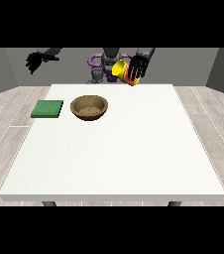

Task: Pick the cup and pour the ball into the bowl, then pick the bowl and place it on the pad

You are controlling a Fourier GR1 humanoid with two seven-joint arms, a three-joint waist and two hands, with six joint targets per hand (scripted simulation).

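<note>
A yellow cup (120, 70) with red on its outside is held above the table's far edge, tilted with its mouth towards the view's left. The hand at the view's right (138, 69) has its fingers curled round the cup. The ball is not visible. A brown wooden bowl (89, 107) stands on the white table (119, 149), left of centre and below-left of the cup. A green square pad (47, 108) lies flat to the bowl's left. The hand at the view's left (35, 61) hangs raised beyond the table's far left corner, fingers drooping, holding nothing.
The robot's torso (104, 67) stands behind the table's far edge. Grey wood-pattern floor (5, 129) surrounds the table on all sides.
</note>
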